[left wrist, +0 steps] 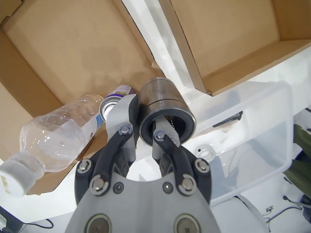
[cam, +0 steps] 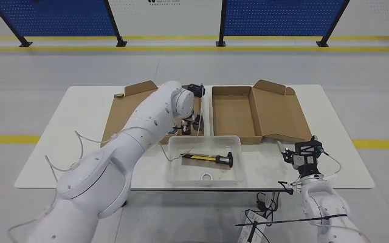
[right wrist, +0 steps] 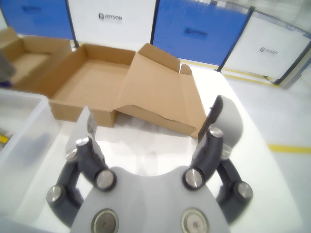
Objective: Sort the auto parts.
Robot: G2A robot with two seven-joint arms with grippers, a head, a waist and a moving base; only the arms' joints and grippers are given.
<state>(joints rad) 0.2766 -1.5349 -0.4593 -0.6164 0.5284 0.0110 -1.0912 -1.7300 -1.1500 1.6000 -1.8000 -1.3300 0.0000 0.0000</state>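
Note:
My left gripper [left wrist: 145, 120] is shut on the wall of a steel cylindrical bearing [left wrist: 165, 105], one finger inside its bore and one outside. It hangs over the near right corner of the left cardboard box [left wrist: 73, 37], behind the clear plastic bin [left wrist: 267, 112]. In the top view the left gripper [cam: 189, 126] is at the left box's near right corner. The bin [cam: 205, 176] holds a black and yellow caliper [cam: 209, 158] and a small metal ring [cam: 206, 178]. My right gripper [right wrist: 151, 120] stands open near the table's right front edge [cam: 302, 153].
A clear plastic bottle [left wrist: 56, 134] and a purple spray can [left wrist: 114, 98] lie in the left box's near corner. The right box [cam: 234, 115] has bare cardboard inside, with its lid [cam: 282, 112] folded out to the right. Blue fence panels stand behind the table.

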